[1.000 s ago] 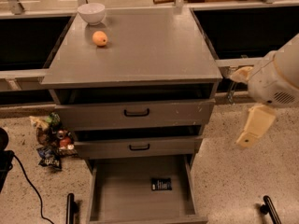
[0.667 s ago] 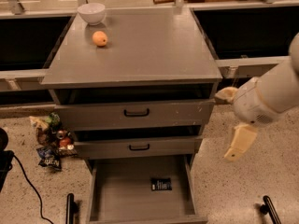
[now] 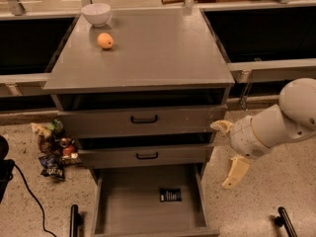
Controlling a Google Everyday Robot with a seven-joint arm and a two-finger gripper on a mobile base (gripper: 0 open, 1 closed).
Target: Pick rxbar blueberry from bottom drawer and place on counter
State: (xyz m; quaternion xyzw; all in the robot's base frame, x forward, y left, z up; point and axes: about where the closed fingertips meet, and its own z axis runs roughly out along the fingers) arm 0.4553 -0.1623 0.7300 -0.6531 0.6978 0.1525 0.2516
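Presently the end effector (image 3: 222, 155) hangs wide open, empty, beside the bottom drawer (image 3: 129, 202).

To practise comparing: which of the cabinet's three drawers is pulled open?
The bottom drawer, holding the rxbar blueberry; the upper drawers are shut. The gripper hangs right of it.

Warm, fairly dim overhead light; a soft sheen on the counter (image 3: 158, 48), upper centre; the pale gripper (image 3: 224, 154), jaws apart, catches light at lower right.
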